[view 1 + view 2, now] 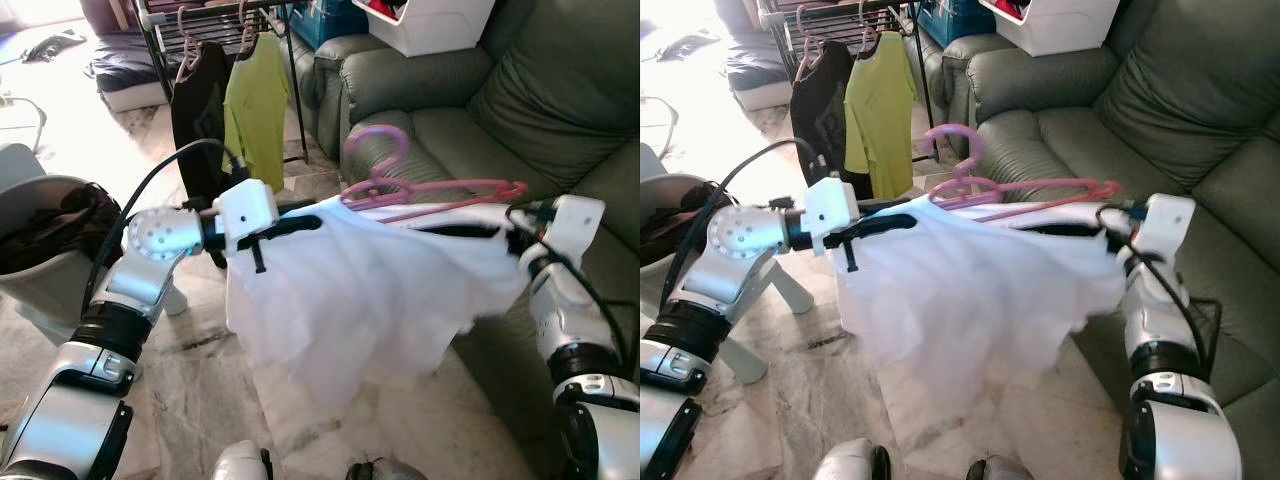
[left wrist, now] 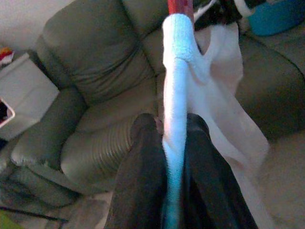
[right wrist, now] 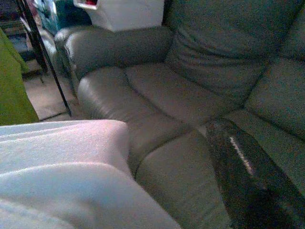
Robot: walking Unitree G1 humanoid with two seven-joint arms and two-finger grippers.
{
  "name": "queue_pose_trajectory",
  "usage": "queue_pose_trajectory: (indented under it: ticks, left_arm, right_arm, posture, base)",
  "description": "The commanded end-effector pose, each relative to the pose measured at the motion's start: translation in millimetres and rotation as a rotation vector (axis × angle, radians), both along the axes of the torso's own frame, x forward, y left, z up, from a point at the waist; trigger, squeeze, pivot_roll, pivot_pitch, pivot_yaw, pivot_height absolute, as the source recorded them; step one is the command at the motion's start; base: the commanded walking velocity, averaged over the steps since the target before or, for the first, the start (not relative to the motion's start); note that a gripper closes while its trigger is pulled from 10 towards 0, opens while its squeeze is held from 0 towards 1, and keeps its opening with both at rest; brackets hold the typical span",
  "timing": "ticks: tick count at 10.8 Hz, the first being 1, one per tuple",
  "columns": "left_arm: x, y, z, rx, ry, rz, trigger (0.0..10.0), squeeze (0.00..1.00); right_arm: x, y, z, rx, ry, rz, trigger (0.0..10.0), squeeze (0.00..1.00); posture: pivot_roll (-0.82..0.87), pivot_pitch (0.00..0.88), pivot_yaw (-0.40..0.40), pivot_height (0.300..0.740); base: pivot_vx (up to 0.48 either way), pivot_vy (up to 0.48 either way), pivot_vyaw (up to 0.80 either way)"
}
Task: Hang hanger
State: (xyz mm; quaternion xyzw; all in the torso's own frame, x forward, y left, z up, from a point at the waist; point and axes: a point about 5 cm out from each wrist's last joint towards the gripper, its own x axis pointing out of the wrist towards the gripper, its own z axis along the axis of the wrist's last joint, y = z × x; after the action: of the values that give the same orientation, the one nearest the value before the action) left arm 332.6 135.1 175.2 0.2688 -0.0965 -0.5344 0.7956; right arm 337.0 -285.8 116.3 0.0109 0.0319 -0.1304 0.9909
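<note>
Currently:
left end effector [image 1: 290, 226]: clamped on shirt [image 1: 360, 300] shoulder, keeping it spread
right end effector [image 1: 480, 232]: fingers unclear, can't tell; props far shoulder
hanger [image 1: 420, 190]: pink, only left end inside shirt, hook up, over sofa [image 1: 560, 110]
rack [image 1: 215, 20]: well apart, ahead-left; the likely hanging spot
</note>
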Motion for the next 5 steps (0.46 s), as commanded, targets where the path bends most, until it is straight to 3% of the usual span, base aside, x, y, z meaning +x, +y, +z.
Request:
queue_pose_trajectory:
  ticks: [1,3,5]
  left_arm:
    - [4.1,35.1,3.5,-0.059,-0.007,0.144,0.0,0.0]
    - [0.3,41.6,-18.6,-0.016,0.066,0.155,0.0,0.0]
    - [-9.8,31.7,-25.2,-0.022,0.092,0.053,0.0,0.0]
  right_arm:
    - [-13.7,-43.5,17.6,-0.002,-0.06,-0.206,0.0,0.0]
    - [-6.0,-37.3,33.5,-0.033,-0.136,-0.143,0.0,0.0]
    - [-0.4,-41.0,49.1,-0.036,-0.171,-0.143,0.0,0.0]
  posture:
    - [-0.04,0.01,-0.03,0.74]
    - [-0.04,0.008,-0.03,0.74]
    - [-0.05,0.008,-0.029,0.74]
  base:
    - [0.0,0.0,0.0]
    - [0.0,0.0,0.0]
    - [0.0,0.0,0.0]
